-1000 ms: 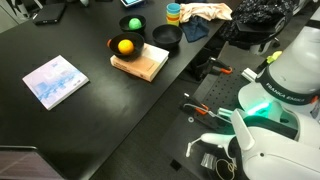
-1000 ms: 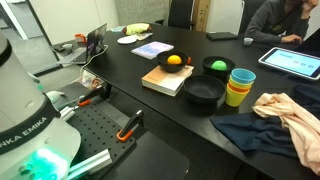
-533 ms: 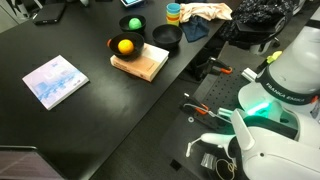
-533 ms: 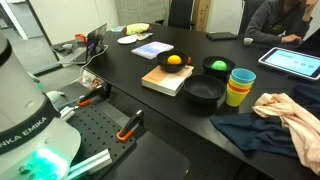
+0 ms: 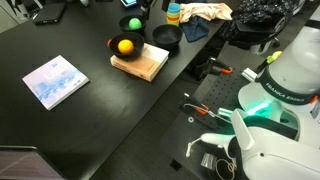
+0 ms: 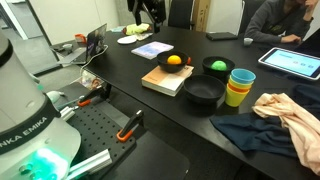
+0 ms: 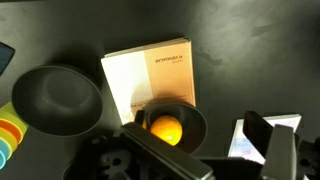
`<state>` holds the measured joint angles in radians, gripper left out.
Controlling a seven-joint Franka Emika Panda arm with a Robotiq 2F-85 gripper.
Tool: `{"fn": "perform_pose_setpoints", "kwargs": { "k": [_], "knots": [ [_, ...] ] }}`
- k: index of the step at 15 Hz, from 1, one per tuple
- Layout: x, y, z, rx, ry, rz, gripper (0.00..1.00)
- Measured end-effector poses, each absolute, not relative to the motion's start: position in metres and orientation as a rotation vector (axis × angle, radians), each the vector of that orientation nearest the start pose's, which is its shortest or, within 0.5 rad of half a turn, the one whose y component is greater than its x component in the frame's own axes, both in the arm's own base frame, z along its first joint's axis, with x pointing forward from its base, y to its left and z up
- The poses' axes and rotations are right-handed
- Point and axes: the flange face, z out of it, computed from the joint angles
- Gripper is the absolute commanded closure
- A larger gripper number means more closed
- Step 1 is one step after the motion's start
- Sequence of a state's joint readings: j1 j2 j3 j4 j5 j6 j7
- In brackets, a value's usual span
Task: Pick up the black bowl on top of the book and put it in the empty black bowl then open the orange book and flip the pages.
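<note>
The black bowl [image 5: 124,46] with an orange ball sits on the orange book [image 5: 145,64], which lies closed on the black table; both also show in an exterior view, bowl [image 6: 174,62] and book [image 6: 165,82]. The empty black bowl [image 5: 166,38] [image 6: 204,93] stands beside the book. In the wrist view the black bowl [image 7: 165,126] is between my fingers' lines of sight, on the orange book [image 7: 148,72], with the empty black bowl [image 7: 55,97] to the left. My gripper [image 7: 200,138] is open, empty and well above them; it shows at the top edge of both exterior views [image 5: 142,6] [image 6: 146,10].
A black bowl with a green ball [image 5: 133,24] [image 6: 217,66] and stacked coloured cups [image 5: 174,12] [image 6: 240,85] stand near the empty bowl. A pale blue-and-white book [image 5: 55,80] [image 7: 250,135] lies apart. Cloths [image 6: 290,110], a tablet [image 6: 295,62] and a seated person are around the table.
My gripper has come into view at the top edge of both exterior views. The bowls and books have not moved.
</note>
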<state>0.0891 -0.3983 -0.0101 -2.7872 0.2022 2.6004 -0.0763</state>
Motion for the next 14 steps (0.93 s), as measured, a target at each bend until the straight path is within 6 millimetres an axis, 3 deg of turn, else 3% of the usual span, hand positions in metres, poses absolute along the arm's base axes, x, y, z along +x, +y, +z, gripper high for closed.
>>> {"fn": "perform_pose_setpoints", "kwargs": {
  "k": [8, 11, 14],
  "knots": [
    [0.421, 0.033, 0.229, -3.050, 0.130, -0.464, 0.00],
    [0.430, 0.029, 0.192, -3.064, 0.189, -0.508, 0.00],
    [0.448, 0.023, 0.168, -3.095, 0.267, -0.532, 0.00]
  ]
}}
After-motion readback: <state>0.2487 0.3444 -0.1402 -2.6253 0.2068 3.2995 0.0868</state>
